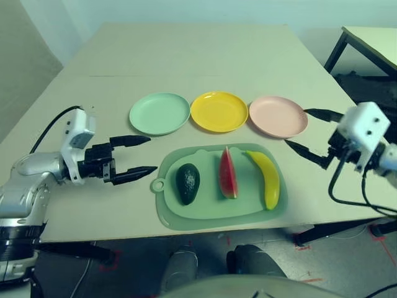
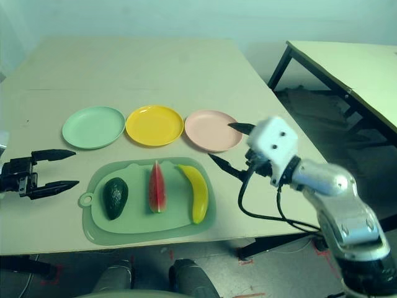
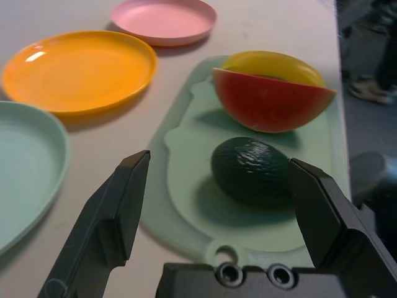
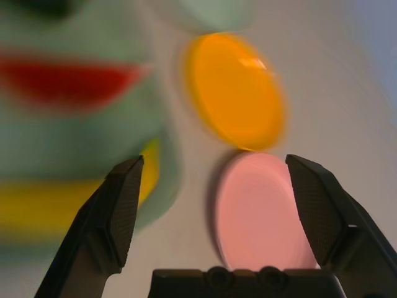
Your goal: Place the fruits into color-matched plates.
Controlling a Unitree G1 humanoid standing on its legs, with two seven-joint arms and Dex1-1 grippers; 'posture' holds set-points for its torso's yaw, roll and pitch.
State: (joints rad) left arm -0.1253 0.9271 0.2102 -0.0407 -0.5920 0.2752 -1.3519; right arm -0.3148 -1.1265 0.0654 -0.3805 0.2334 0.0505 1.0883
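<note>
A dark green avocado [image 1: 187, 183], a red watermelon wedge [image 1: 227, 173] and a yellow banana [image 1: 267, 177] lie side by side on a green cutting mat [image 1: 211, 214]. Behind the mat stand three plates in a row: mint green [image 1: 159, 113], yellow [image 1: 218, 111] and pale pink [image 1: 277, 116]. My left gripper [image 1: 140, 155] is open just left of the mat, pointing at the avocado [image 3: 251, 169], nothing between its fingers. My right gripper [image 1: 306, 131] is open at the right, beside the pink plate [image 4: 263, 211] and the banana's end, holding nothing.
The table [image 1: 186, 56] runs far back behind the plates with bare room. A second table [image 2: 347, 62] stands to the right across a gap. Black cables [image 2: 267, 211] loop from my right wrist over the table's front right part.
</note>
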